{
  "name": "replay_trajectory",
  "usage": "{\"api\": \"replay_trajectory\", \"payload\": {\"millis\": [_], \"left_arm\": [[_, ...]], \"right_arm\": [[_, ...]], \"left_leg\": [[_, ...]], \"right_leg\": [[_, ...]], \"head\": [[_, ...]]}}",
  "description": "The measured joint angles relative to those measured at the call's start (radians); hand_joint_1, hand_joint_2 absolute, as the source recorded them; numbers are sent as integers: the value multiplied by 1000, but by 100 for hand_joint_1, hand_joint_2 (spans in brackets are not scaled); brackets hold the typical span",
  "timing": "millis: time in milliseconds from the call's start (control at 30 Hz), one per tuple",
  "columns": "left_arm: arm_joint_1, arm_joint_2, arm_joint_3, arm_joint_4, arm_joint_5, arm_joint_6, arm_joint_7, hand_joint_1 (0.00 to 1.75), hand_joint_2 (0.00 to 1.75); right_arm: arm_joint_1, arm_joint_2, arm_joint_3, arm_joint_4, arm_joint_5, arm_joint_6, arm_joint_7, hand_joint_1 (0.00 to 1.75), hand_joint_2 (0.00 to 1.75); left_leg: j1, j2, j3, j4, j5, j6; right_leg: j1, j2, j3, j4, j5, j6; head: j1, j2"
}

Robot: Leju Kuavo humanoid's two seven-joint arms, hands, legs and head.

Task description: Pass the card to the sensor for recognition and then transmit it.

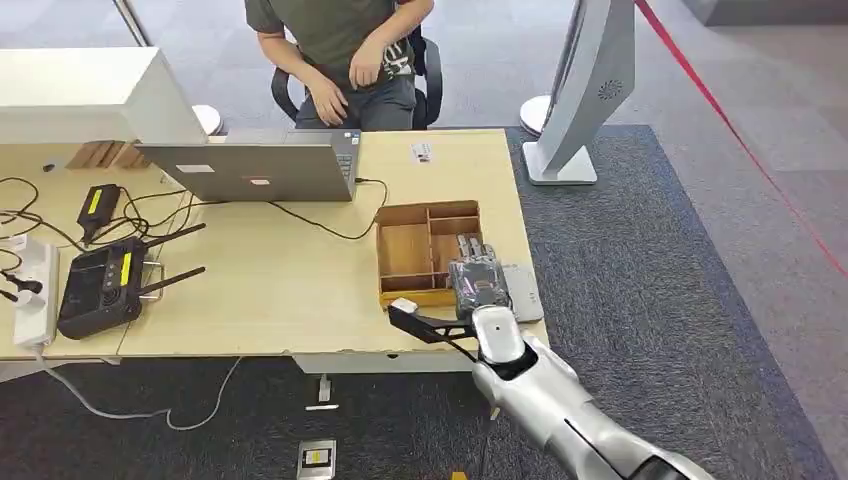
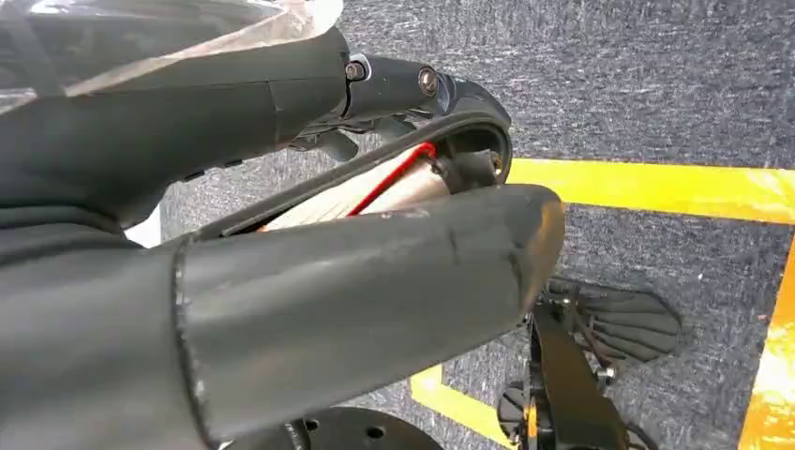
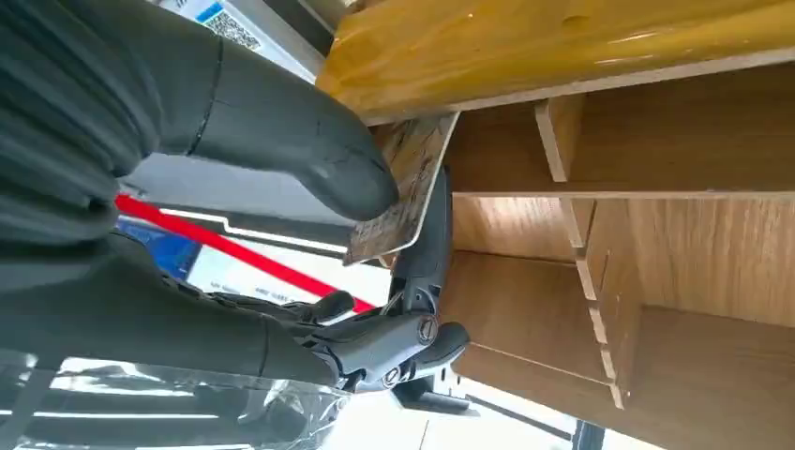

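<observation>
Spanning grey carpet [image 1: 640, 260], wooden desk [image 1: 300, 290]; laptop [image 1: 255, 165] on top.

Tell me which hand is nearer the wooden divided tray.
Right. The right hand is at the wooden tray, pinching a card at its edge. The left hand hangs over carpet, away from the table.

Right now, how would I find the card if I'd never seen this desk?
Find the wooden tray near the desk's right edge. The right hand reaches into it, pinching the card between thumb and fingers. It's the only thin, flat, patterned piece there with a rounded corner.
</observation>
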Motion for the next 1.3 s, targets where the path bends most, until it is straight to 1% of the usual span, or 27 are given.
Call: {"api": "replay_trajectory", "payload": {"millis": [300,600,867,1133,1200,1300], "left_arm": [[0,0,0,0,-2,0,0,0,0],[0,1,0,0,-11,-7,-6,0,0],[0,2,0,0,-11,-10,-6,0,0],[0,2,0,0,-8,0,-7,0,0],[0,2,0,0,-10,0,-10,0,0],[0,2,0,0,-19,-7,-18,0,0]], "right_arm": [[4,-2,0,10,-5,-5,-8,175,175],[27,-2,0,31,-29,-36,-19,175,175],[35,-1,0,43,-32,-45,-21,175,175],[39,2,0,45,1,-76,-11,175,175],[39,-3,0,27,10,-72,-8,175,175],[45,-23,-3,-17,33,-48,0,175,175]], "left_leg": [[0,0,1,0,0,0],[0,0,1,0,0,0],[0,0,2,0,0,0],[0,0,3,0,0,0],[0,0,3,0,0,0],[0,0,2,0,0,0]], "right_leg": [[0,0,1,0,0,0],[0,0,1,0,0,0],[0,0,2,0,0,0],[0,0,3,0,0,0],[0,0,3,0,0,0],[0,0,2,0,0,0]], "head": [[0,0],[0,0],[0,0],[0,0],[0,0],[0,0]]}}
